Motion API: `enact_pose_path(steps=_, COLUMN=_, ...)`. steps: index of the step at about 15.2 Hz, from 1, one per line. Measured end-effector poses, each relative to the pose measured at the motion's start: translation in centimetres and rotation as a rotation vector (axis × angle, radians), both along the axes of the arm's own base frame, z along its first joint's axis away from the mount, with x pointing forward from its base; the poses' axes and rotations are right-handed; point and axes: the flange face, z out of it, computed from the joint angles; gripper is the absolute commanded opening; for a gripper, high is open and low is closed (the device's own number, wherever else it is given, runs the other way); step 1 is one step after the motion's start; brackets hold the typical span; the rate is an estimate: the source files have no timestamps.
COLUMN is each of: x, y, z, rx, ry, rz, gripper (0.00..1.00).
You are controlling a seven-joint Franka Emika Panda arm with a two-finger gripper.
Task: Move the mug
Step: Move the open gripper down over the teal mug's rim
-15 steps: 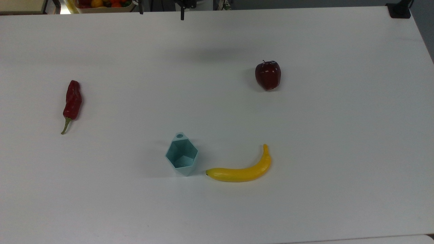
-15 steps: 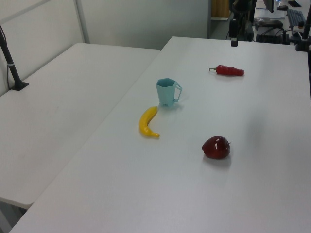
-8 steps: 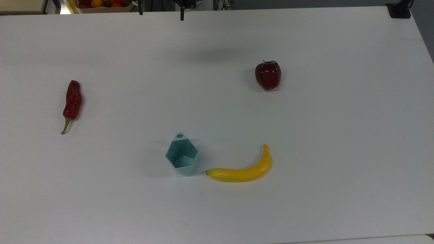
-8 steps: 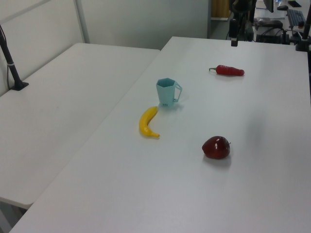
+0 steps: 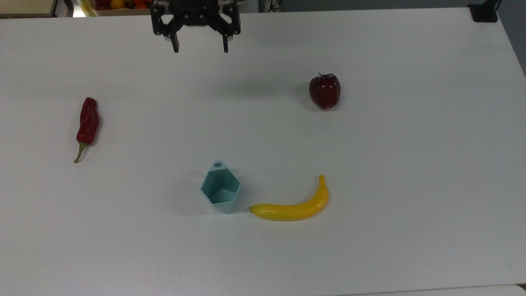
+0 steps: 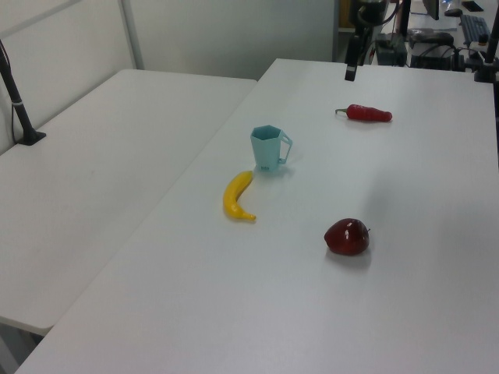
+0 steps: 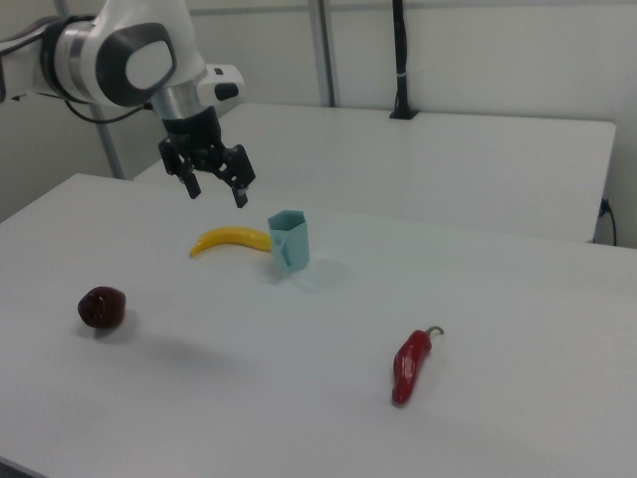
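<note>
The mug (image 5: 220,191), a pale teal plastic cup with faceted hexagonal walls and a large angular open-loop handle down its side, stands upright on the smooth white table (image 5: 411,164), toward the edge at the top view's bottom. A glossy yellow banana (image 5: 294,204) curves just beside it, with a dark red apple (image 5: 324,91) and a wrinkled red chili pepper (image 5: 87,124) well apart. The black claw (image 5: 199,48) hangs over the opposite edge, fingers spread wide and holding nothing.

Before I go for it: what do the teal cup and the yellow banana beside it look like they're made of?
The pale teal faceted mug looks like matte moulded plastic: flat hexagonal walls, uniform colour, thin rim, dull sheen. The yellow banana is probably a plastic or foam replica: even, saturated colour, no bruising, soft gloss. I can't confirm either by sight alone.
</note>
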Motion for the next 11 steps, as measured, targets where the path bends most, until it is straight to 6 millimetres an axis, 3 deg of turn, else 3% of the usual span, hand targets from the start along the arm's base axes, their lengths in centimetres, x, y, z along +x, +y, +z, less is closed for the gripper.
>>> enact_pose_path(steps=5, x=3.1, y=0.0, z=-4.0, rx=-0.006, ry=-0.044, rz=0.005, gripper=1.00)
enact_pose_path(steps=11, x=7.5, y=0.7, z=-11.5, rx=-0.024, ry=-0.118, rz=0.016, gripper=1.00)
